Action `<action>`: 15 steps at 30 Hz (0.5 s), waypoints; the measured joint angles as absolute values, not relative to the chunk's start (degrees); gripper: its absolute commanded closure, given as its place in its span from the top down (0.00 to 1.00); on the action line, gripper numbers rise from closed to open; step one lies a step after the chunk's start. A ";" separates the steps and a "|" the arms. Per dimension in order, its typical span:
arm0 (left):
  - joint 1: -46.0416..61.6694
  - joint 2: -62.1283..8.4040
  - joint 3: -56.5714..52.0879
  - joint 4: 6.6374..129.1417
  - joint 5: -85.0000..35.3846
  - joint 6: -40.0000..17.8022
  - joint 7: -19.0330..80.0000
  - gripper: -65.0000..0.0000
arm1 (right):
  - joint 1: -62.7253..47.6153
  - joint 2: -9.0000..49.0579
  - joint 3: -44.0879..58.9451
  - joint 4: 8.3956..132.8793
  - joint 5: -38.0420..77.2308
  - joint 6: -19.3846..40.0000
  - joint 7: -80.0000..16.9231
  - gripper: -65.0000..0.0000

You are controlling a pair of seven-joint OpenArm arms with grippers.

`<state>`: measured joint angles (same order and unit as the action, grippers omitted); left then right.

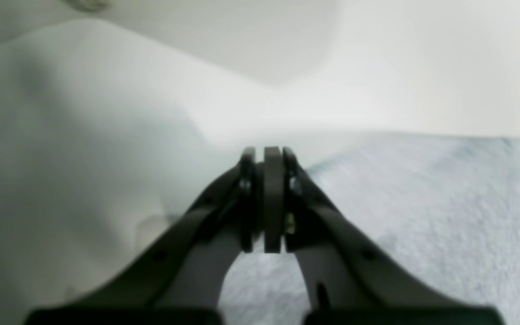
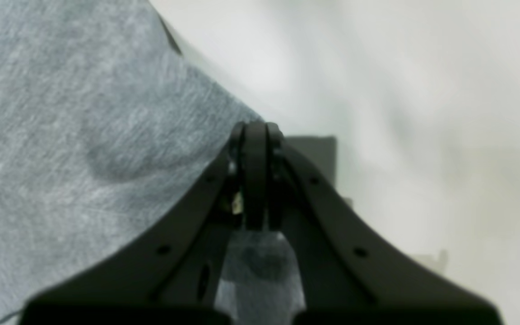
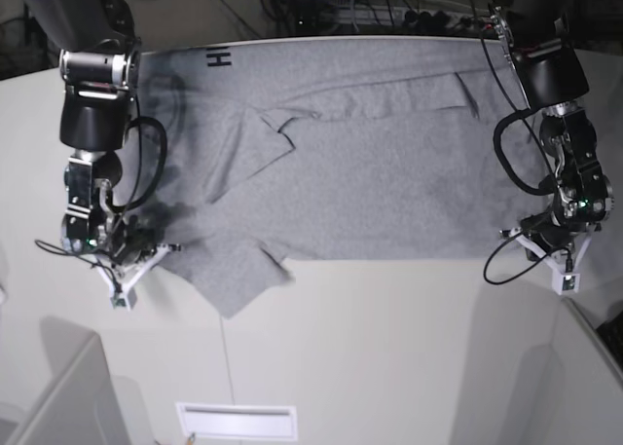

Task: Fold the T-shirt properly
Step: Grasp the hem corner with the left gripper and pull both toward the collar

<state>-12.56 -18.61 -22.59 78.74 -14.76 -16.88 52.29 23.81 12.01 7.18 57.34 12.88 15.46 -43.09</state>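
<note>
A big grey shirt lies spread out on the white table. It covers most of the far half of the table. A little black letter shows at its far edge near the back. There are some folds and wrinkles near the middle, and one flap sticks out toward the front on the side of the right arm.

The left hand is up off the table at the near corner of the shirt on its side. Its two fingers are pressed tight together. The grey cloth lies right under and beside them, and its edge runs up to the finger tips. The wrist view is blurry, so I think it is pinching the edge of the shirt, but I cannot be sure.

The right hand is down low at the other near corner. Its fingers are shut tight too. Grey cloth lies beside them and shows in the gap behind the tips, so it looks like it is gripping the shirt there.

Both arms reach down from the back corners of the table, one on each side of the shirt.
</note>
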 measured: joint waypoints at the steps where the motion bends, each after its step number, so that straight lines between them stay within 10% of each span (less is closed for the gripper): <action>1: -12.14 -18.39 -23.59 79.92 -14.72 -16.69 53.52 0.00 | 23.64 12.21 7.18 57.89 12.95 15.49 -43.13 0.00; 15: -9.61 -17.34 -24.67 94.70 -14.50 -21.45 64.49 0.00 | 16.80 11.66 7.66 70.32 13.19 15.44 -44.62 0.00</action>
<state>-9.61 -17.34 -24.67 94.70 -14.50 -21.45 64.49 16.80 11.66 7.66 70.32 13.19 15.44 -44.62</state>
